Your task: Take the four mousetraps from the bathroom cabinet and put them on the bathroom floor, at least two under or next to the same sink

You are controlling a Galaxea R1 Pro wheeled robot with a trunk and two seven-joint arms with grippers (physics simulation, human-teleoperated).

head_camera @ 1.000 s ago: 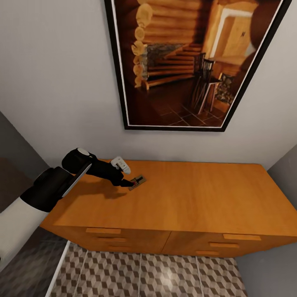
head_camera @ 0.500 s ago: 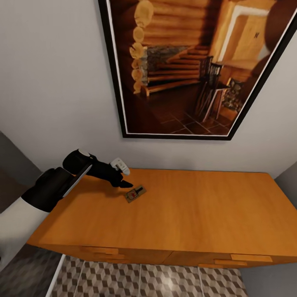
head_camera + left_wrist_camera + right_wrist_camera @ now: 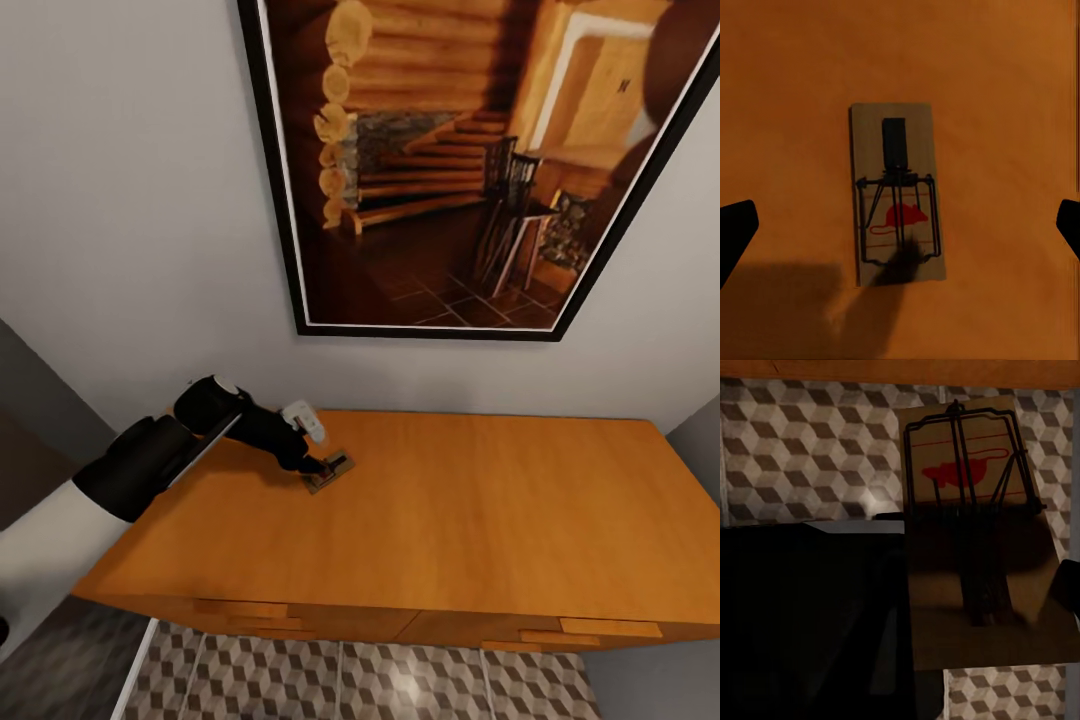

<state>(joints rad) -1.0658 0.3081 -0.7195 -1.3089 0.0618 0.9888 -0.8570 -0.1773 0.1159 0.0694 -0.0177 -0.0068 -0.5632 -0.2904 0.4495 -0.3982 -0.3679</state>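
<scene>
A mousetrap [image 3: 897, 193] lies flat on the orange wooden top of the cabinet [image 3: 1005, 82]. It is a small brown board with a red mouse picture, thin dark wire and a black bar. The two black fingertips [image 3: 735, 232] of the left gripper [image 3: 900, 229] are wide apart, one on each side of the trap, not touching it. A dark shadow falls on one end of the board.

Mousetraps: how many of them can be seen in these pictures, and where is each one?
2. One mousetrap lies flat on the cabinet top, under the open left gripper. The second mousetrap is held in the right gripper above the bathroom floor. Others may be out of view.
</scene>
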